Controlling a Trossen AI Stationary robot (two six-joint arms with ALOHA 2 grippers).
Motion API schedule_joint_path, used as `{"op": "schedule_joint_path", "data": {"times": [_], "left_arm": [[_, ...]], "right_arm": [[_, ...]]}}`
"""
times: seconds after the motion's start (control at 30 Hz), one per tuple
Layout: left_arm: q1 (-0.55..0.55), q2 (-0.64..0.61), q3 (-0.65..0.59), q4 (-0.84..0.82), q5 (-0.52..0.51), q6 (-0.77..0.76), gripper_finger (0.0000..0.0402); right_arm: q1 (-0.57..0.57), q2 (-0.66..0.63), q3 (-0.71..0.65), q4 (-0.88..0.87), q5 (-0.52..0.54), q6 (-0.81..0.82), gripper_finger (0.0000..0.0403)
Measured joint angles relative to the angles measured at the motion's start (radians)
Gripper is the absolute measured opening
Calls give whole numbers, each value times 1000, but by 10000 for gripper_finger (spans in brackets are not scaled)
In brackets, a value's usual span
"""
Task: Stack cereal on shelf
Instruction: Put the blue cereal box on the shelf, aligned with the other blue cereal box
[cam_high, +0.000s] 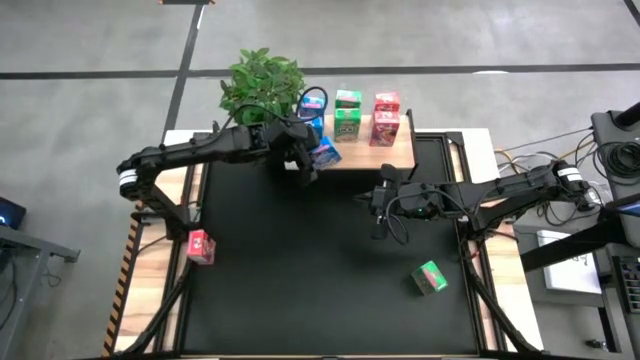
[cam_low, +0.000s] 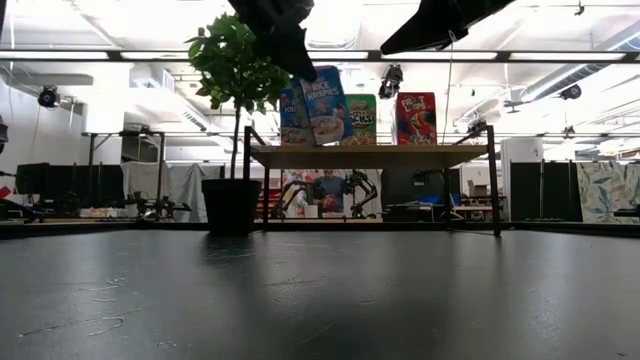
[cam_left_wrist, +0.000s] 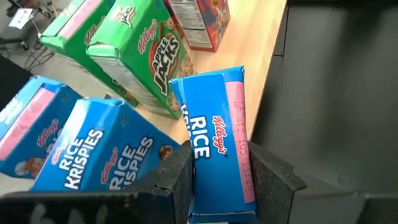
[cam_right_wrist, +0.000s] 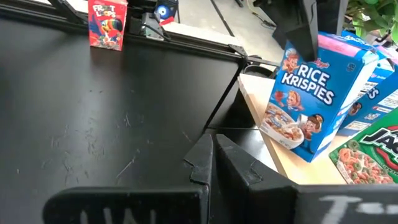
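A wooden shelf (cam_high: 425, 150) stood at the table's twelve o'clock edge, green and red cereal boxes upright on it. The left gripper (cam_high: 312, 160) pinched a tilted blue cereal box (cam_high: 327, 152) over the shelf's nine o'clock end. The right gripper (cam_high: 380, 212), pressed together, hung mid-table.

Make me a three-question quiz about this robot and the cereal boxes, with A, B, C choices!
1. Where is the lone green box?
A. on the shelf
B. on the black mat
C. in the plant

2. What colour is the box in the left end effector?
A. blue
B. red
C. green

3. The right end effector is:
A. wide open
B. holding a box
C. shut, empty

Answers: 1 B, it lies on the mat near the right arm. 2 A, the fingers clamp a blue box. 3 C, fingers together, nothing between.
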Motion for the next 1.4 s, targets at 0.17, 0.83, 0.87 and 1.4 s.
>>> {"op": "schedule_joint_path", "data": {"times": [0.17, 0.83, 0.87, 1.4], "left_arm": [[5, 2, 0, 18, 0, 13, 128], [11, 1, 36, -2, -3, 31, 212], [6, 0, 52, -17, -3, 35, 213], [-218, -149, -106, -11, -105, 27, 213]], "right_arm": [[0, 0, 0, 0, 0, -1, 9], [-6, 0, 0, 6, 46, 18, 9], [-12, 0, 0, 5, 63, 22, 9], [-348, 17, 94, 9, -51, -37, 9]]}}
